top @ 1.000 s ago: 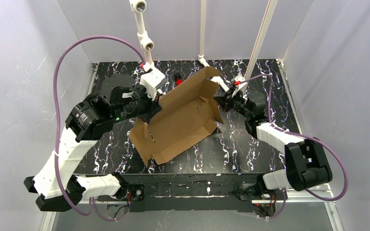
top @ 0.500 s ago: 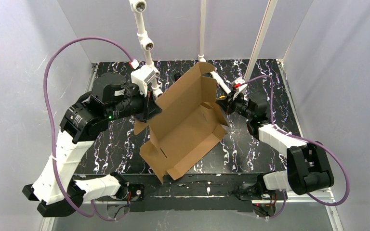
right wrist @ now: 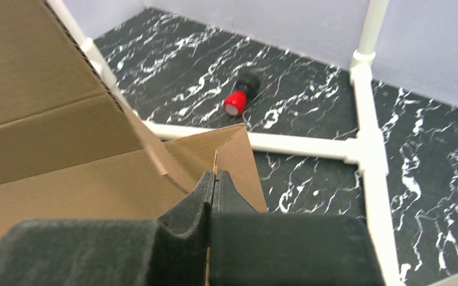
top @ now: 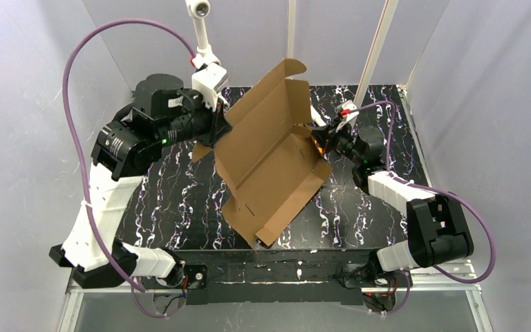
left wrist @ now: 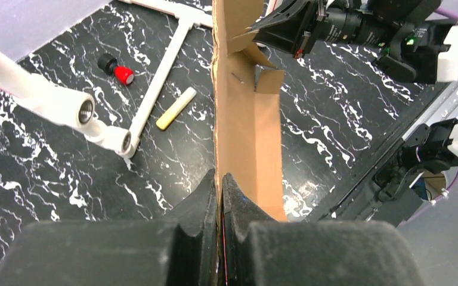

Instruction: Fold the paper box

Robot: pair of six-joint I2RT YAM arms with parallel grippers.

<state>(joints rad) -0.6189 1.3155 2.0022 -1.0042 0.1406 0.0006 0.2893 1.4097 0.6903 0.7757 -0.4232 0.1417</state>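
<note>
1. Two thin pinches carry everything. The left gripper (left wrist: pixel 219 180) is clamped shut on one edge of the paper box (top: pixel 269 166), and the right gripper (right wrist: pixel 213 177) is shut on a small flap (right wrist: pixel 234 156) opposite. The box hangs tilted between the jaws.
2. Uneven pulling or twisting could tear or free that flap.
3. Losing either pinch would leave the box swinging below the other jaws.

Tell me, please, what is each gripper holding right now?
Left gripper: closed on the cardboard box edge.
Right gripper: closed on a flap of the box.
</note>
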